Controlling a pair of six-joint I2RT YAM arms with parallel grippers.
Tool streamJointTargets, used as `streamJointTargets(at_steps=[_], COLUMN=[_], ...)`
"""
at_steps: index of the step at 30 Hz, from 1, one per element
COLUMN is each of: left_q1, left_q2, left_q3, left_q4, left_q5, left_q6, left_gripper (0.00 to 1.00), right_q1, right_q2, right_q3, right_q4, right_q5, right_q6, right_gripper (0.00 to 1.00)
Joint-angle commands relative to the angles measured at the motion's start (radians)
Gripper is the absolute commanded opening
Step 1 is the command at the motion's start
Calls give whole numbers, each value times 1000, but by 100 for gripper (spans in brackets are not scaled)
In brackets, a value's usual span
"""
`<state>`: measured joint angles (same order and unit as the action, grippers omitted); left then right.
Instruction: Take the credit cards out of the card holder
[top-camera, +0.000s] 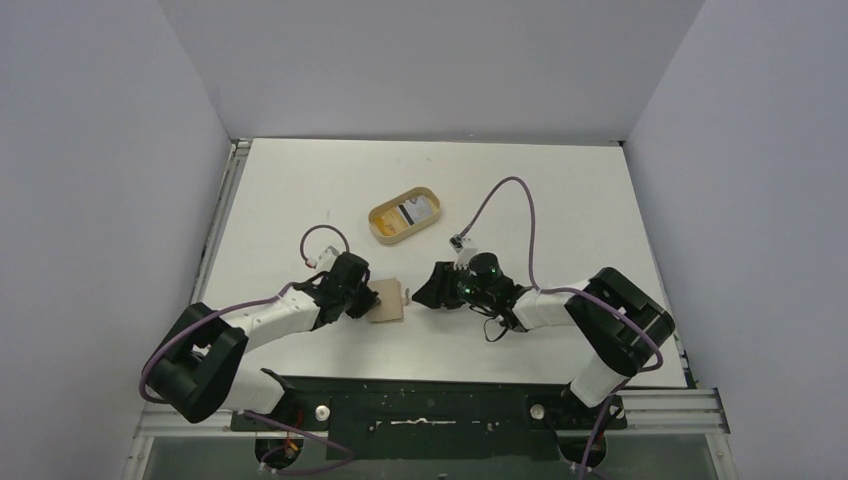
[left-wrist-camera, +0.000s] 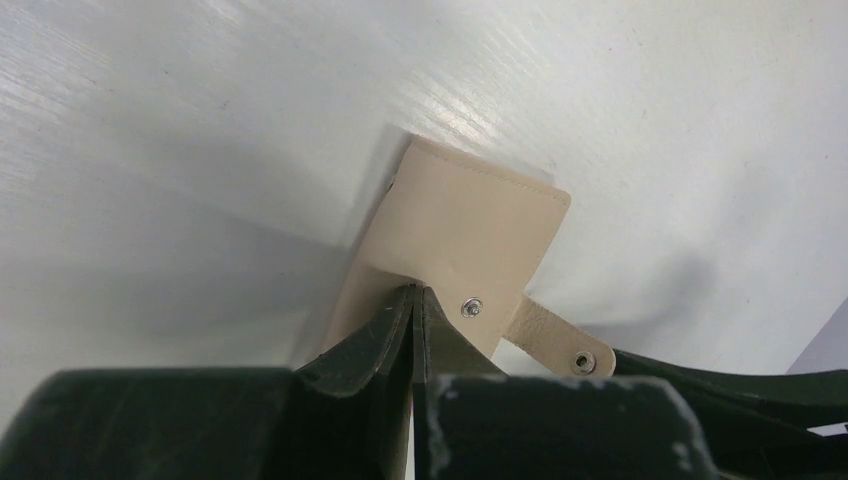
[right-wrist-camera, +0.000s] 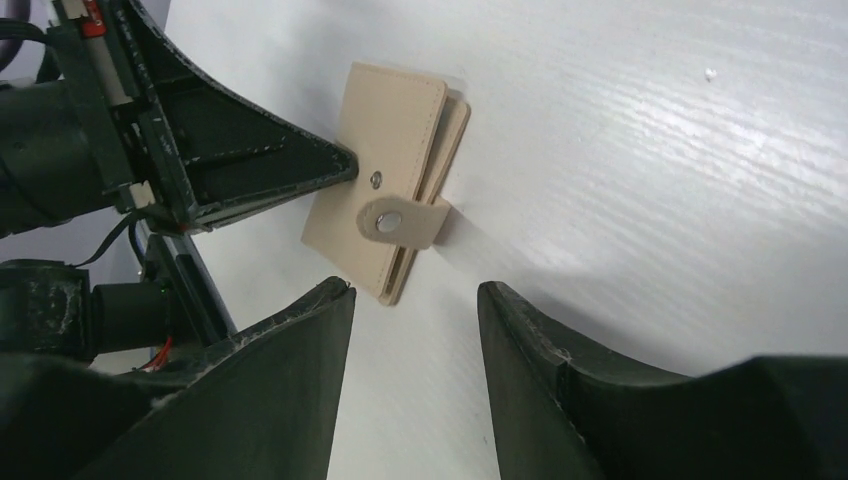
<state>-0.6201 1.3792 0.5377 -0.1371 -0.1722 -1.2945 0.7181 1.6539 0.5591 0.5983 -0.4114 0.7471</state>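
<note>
While the left gripper (left-wrist-camera: 413, 292) presses down on the folded card holder (left-wrist-camera: 470, 225) on the table (top-camera: 560, 200), the right gripper (right-wrist-camera: 415, 295) hovers spread beside the unsnapped tab (right-wrist-camera: 400, 222); two credit cards seem already in the tray (top-camera: 384, 228), any others not visible, likely inside

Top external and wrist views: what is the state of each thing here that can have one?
card holder: folded shut, snap tab unfastened.
left gripper: shut, pressing down on the card holder.
right gripper: open, holding nothing, near the tab.
wooden tray: two cards lie in it.
</note>
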Motion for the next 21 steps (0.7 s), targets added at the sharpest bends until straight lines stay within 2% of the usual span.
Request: streamJointTargets(at_steps=[1, 4, 8, 12, 21], left_q1=[0, 0, 0, -1, 1], left_q2=[52, 50, 62, 64, 65], left_q3=[-59, -62, -54, -48, -46], left_q4=[-128, -128, -121, -122, -120], left_q5=[-48, -53, -50, -47, -47], left_q6=[30, 29, 31, 32, 35], left_gripper=[0, 0, 0, 0, 0], right_q1=[-23, -25, -28, -27, 20], right_q2=[-116, -113, -8, 71, 75], right_q3=[-49, 37, 124, 175, 201], right_q4=[119, -128, -227, -228, -265], right_q5=[52, 106, 100, 81, 101], right_q6=[32, -39, -78, -78, -87], right_gripper=[49, 47, 44, 40, 36])
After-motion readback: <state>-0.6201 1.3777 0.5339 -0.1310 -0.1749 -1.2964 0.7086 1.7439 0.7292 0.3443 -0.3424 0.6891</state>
